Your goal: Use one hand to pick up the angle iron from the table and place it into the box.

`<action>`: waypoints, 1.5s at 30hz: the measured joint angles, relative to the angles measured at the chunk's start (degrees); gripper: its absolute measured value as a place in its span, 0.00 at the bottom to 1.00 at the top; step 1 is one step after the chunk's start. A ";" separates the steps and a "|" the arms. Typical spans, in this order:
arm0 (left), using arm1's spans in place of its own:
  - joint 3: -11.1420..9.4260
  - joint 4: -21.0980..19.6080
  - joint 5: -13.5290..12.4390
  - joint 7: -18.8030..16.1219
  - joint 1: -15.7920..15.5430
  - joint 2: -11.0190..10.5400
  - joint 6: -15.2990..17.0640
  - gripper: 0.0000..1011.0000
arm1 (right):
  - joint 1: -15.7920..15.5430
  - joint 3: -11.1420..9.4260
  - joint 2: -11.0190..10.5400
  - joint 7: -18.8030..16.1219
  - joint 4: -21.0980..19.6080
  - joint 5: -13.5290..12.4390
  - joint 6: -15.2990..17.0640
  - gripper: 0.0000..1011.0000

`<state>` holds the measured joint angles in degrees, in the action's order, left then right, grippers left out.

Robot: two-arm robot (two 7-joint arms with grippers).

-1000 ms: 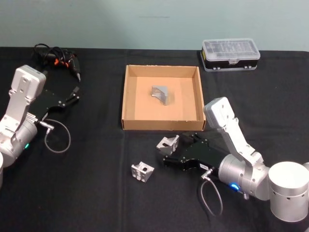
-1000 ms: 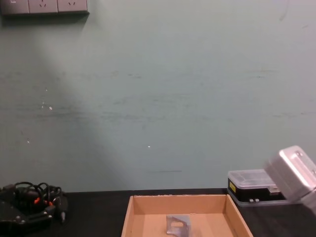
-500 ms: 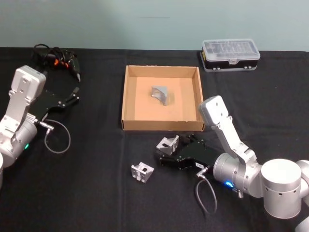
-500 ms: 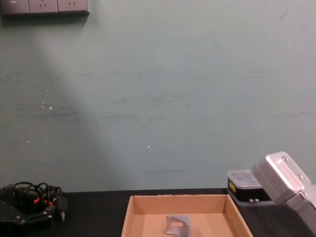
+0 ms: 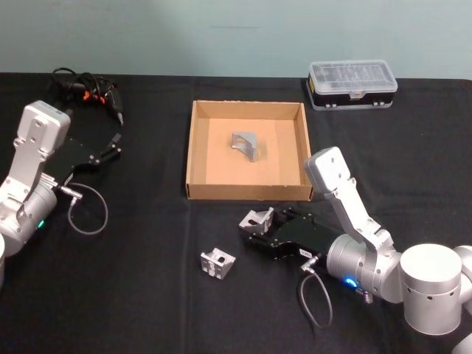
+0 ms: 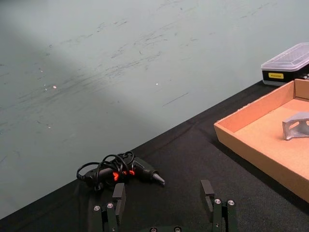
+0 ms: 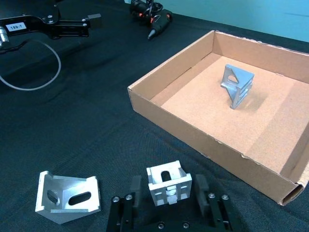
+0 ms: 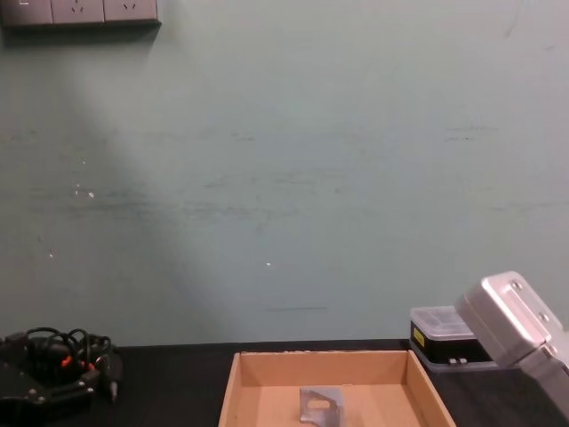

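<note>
My right gripper (image 7: 168,182) has nudged toward the box (image 5: 193,147), jaws spread astride the angle iron (image 5: 257,219) on the table (image 5: 147,295) just before it. A spare bracket (image 5: 217,263) lies nearer me, and a third bracket (image 5: 247,144) sits inside the box. To the box's left, my left gripper (image 6: 163,187) idles, spread.

One readable mark: a white label (image 7: 18,28) on the black body of the left gripper (image 7: 88,25), black print, reads "189-7", though I wouldn't swear to that last character. Over on the case (image 6: 287,65) there's a yellow sticker (image 6: 275,75) with dark lettering, too small to make out. And the right gripper (image 5: 254,225) wears a white tag (image 5: 304,253) of its own; its print won't resolve either.
</note>
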<state>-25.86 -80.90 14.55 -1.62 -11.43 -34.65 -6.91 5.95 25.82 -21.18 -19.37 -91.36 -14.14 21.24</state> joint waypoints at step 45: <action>0.00 0.00 0.00 0.00 0.00 0.00 0.00 1.00 | 5.97 -5.56 -0.01 -1.21 -5.75 -8.43 4.78 0.47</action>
<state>-25.86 -80.90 14.55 -1.62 -11.43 -34.65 -6.91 11.92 20.26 -21.18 -20.58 -97.10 -22.57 26.01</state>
